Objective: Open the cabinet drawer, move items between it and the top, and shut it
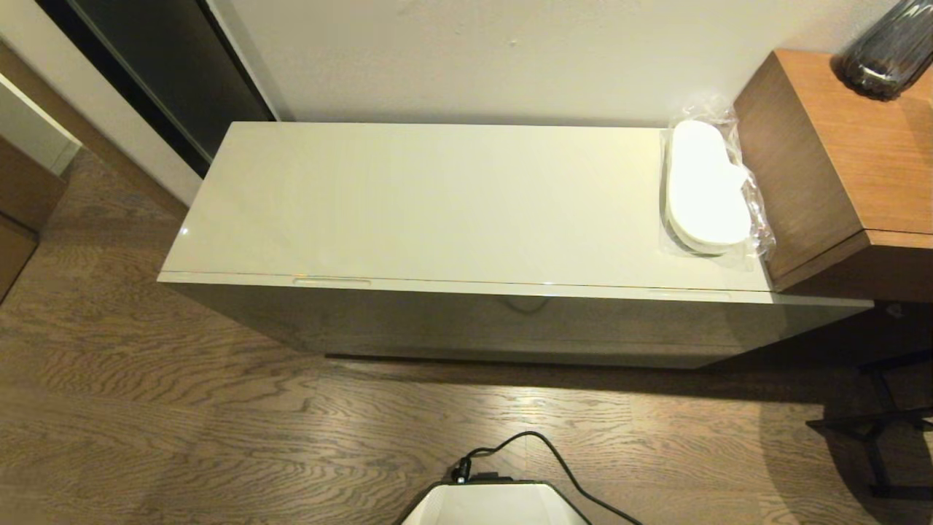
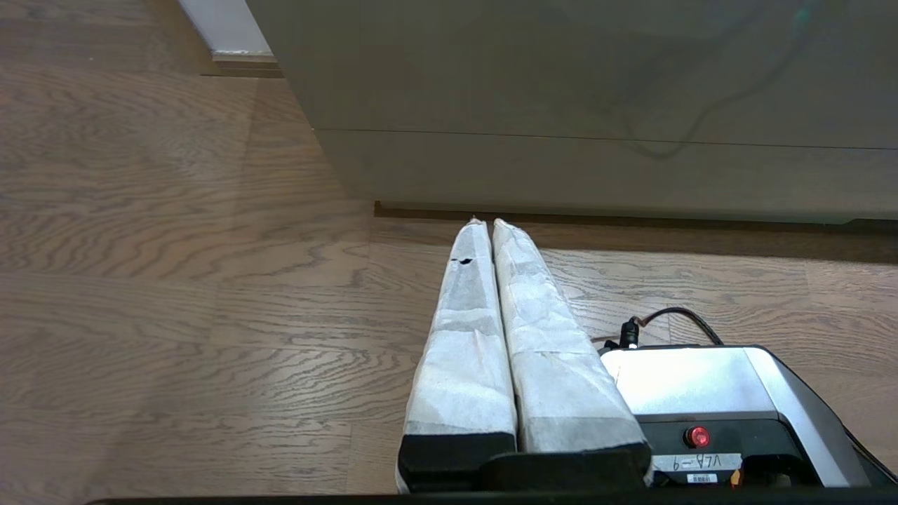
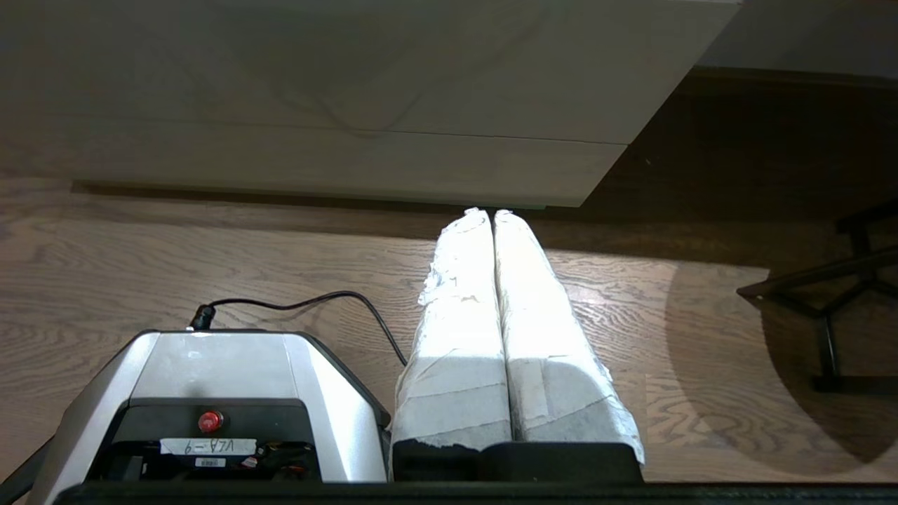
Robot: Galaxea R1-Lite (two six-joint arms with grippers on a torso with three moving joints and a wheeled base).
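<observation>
— Where are my grippers?
— Left gripper [image 2: 484, 223] and right gripper [image 3: 491, 212] hang low, fingers together, holding nothing.
— The drawer?
— The cabinet drawer [image 1: 510, 321] is shut; slippers [image 1: 703, 186] sit at the top's [image 1: 423, 204] three o'clock edge.

free: top [image 1: 408, 204] mostly bare | obstacle: wrapped slippers [image 1: 705, 186] right end by wooden unit [image 1: 838, 160]

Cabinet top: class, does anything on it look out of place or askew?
Nothing stands out. The wrapped slippers lie flat at the right end of the top, against the wooden unit; the drawer is shut.
</observation>
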